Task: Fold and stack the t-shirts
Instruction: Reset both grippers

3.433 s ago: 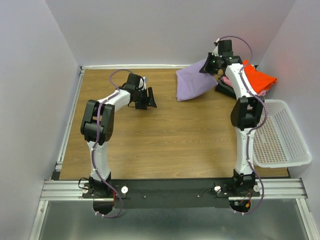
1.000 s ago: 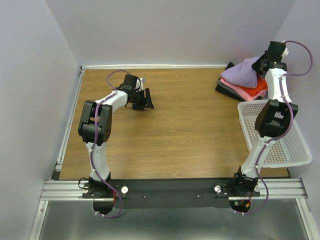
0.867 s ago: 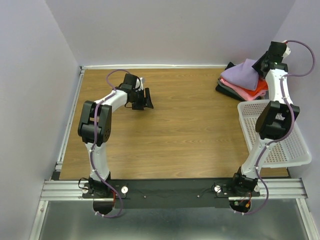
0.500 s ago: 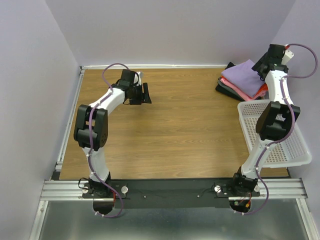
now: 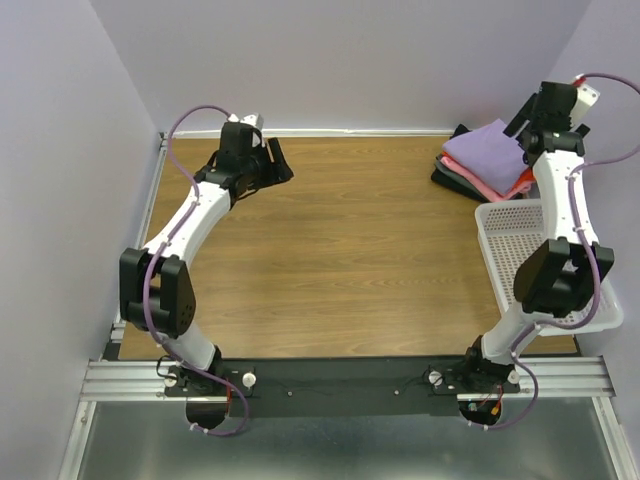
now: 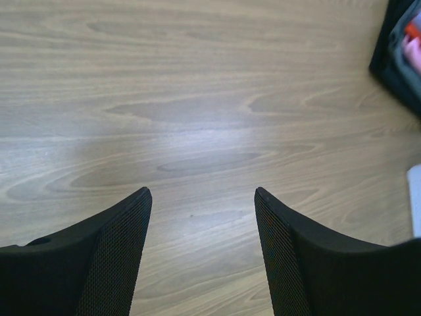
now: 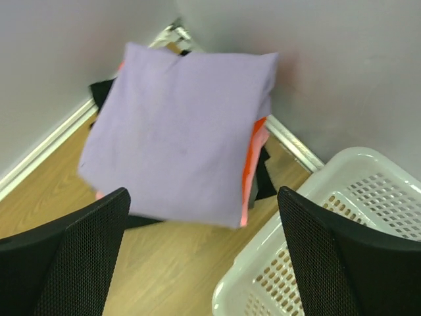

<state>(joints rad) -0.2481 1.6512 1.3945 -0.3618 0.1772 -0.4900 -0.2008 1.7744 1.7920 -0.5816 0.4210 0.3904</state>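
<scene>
The t-shirts lie in one stack in the far right corner. The folded lavender one (image 5: 487, 150) (image 7: 177, 131) is on top, over the orange-red (image 7: 250, 164), pink (image 5: 500, 186) and dark grey ones (image 5: 448, 176). My right gripper (image 5: 524, 122) (image 7: 202, 194) hovers well above and in front of the stack, open, with nothing between its fingers. My left gripper (image 5: 276, 160) (image 7: 0, 0) hangs open over bare wood at the far left of the table. In the left wrist view the stack's dark edge (image 6: 398, 62) shows at the upper right.
A white mesh basket (image 5: 560, 270) (image 7: 329, 250) stands at the right edge, just in front of the stack. Purple walls close the table at the back and both sides. The wooden tabletop (image 5: 360, 250) stretches between the two arms.
My right gripper has opened and let go of the lavender shirt, which now lies flat on the stack. My left arm has swung toward the far left corner.
</scene>
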